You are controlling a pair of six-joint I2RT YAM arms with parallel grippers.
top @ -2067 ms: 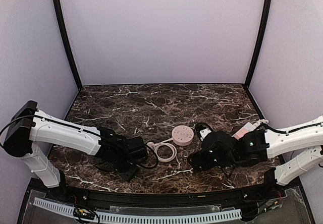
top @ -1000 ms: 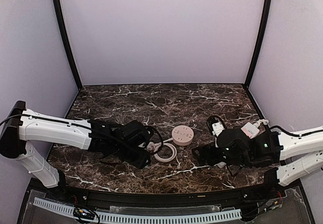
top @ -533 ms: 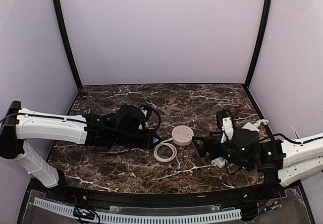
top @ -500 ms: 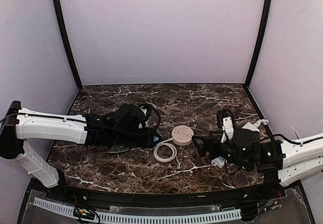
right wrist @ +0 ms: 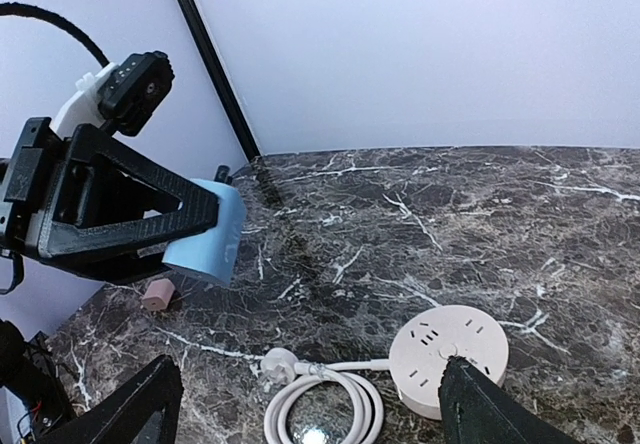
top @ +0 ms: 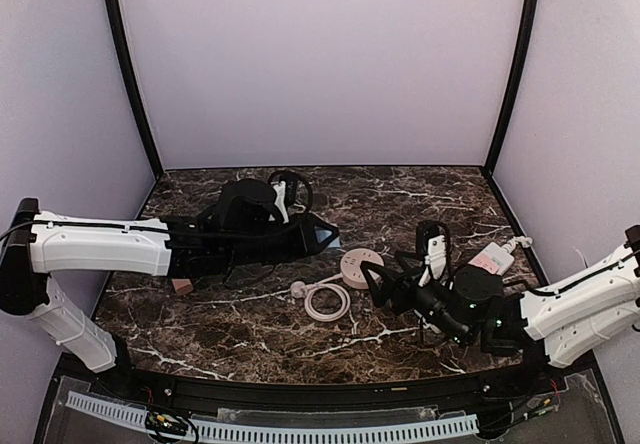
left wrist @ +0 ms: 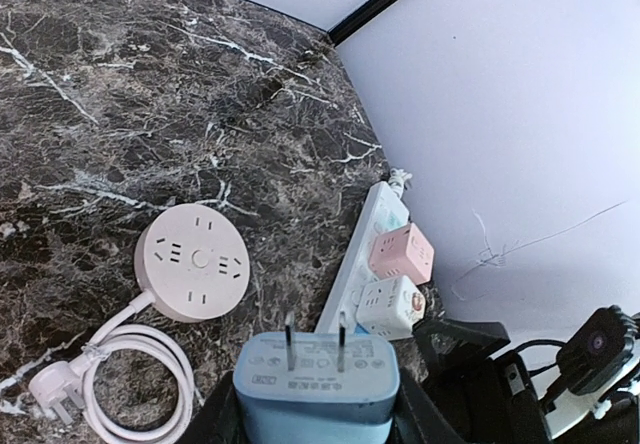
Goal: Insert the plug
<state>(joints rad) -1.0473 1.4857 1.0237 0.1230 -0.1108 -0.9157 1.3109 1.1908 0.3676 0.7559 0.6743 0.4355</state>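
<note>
The left gripper point(top: 312, 232) is clamped on the blue plug point(left wrist: 315, 384), whose prongs point out past the fingertips, above and apart from the socket point(left wrist: 192, 262). If the prongs come down tilted or beside the slots, the unheld socket may slide away. The right gripper point(top: 383, 279) stands with its fingers apart, just beside the socket.

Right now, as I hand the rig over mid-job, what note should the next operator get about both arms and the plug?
Left gripper: jaws shut on the blue plug, held off the table, two prongs pointing forward.
Right gripper: jaws open, holding nothing, low beside the round socket hub.
The hub lies flat on the table, its white cord coiled next to it. A white power strip lies near the right wall.
Done: plug is in the grip.
Left: line the prongs up with a socket and push in; the plug is not inserted yet.
</note>
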